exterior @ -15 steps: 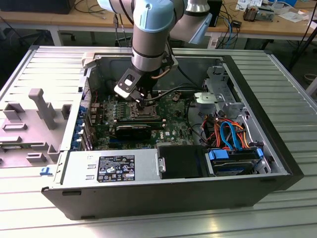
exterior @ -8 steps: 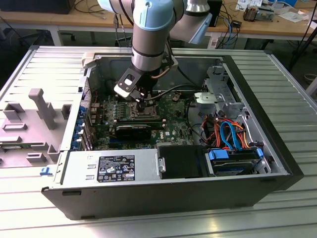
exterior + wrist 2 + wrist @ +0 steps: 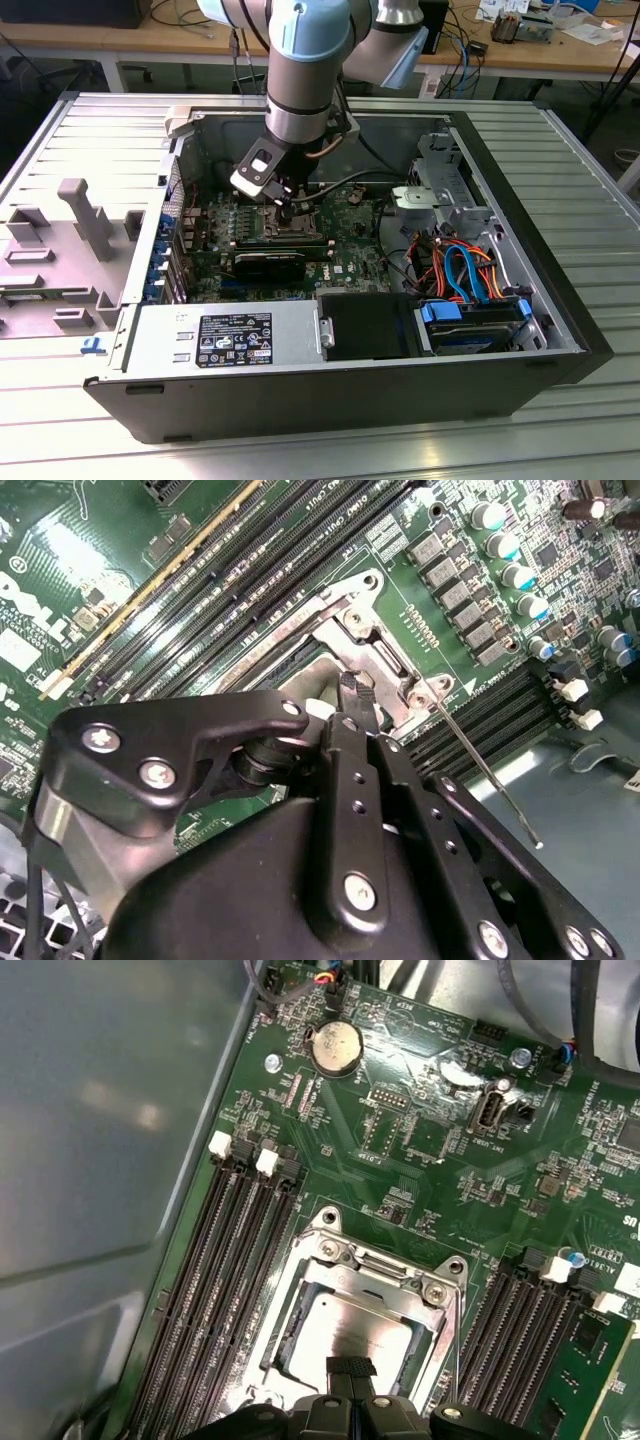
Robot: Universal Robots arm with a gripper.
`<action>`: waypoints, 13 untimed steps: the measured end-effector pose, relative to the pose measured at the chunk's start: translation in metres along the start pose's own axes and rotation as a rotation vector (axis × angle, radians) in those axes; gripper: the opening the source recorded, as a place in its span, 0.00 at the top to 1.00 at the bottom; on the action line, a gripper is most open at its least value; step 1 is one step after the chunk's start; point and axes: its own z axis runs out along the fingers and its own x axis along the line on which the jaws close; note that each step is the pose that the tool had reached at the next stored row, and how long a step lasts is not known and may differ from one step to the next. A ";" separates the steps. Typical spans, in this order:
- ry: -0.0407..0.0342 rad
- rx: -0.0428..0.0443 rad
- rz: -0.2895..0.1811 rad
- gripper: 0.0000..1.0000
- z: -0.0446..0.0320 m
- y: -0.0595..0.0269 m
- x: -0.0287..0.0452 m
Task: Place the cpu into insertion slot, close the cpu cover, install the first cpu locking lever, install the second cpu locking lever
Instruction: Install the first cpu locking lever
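One grey power supply (image 3: pixel 225 335) lies nearest in the exterior view, end effector (image 3: pixel 287 208) at 1 o'clock beyond it. Clenched empty above the cpu (image 3: pixel 355 1332), seated in the insertion slot (image 3: pixel 282 1342); cpu cover (image 3: pixel 372 1272) down around it.

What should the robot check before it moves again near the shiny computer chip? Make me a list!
1. cpu lying flat in place: ok, its silver top shows through the window.
2. cpu cover down over it: ok, it looks flat.
3. Thin locking lever latched: not ok, it sticks out free, away from the cover.
4. gripper lined up: ok, it is shut, with its tip at the cover's edge.
5. Tip away from the memory slots: ok, they lie off to the side.
6. Tip touching the cover: cannot tell.
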 end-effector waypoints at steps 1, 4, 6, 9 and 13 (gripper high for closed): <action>-0.0005 0.0008 -0.008 0.89 0.0000 0.0000 0.0000; -0.0017 0.0028 -0.029 0.89 0.0000 0.0000 0.0000; -0.0027 0.0045 -0.048 0.89 0.0000 0.0000 0.0000; -0.0036 0.0062 -0.066 0.89 0.0000 0.0000 0.0000; -0.0047 0.0081 -0.086 0.89 0.0000 0.0000 0.0000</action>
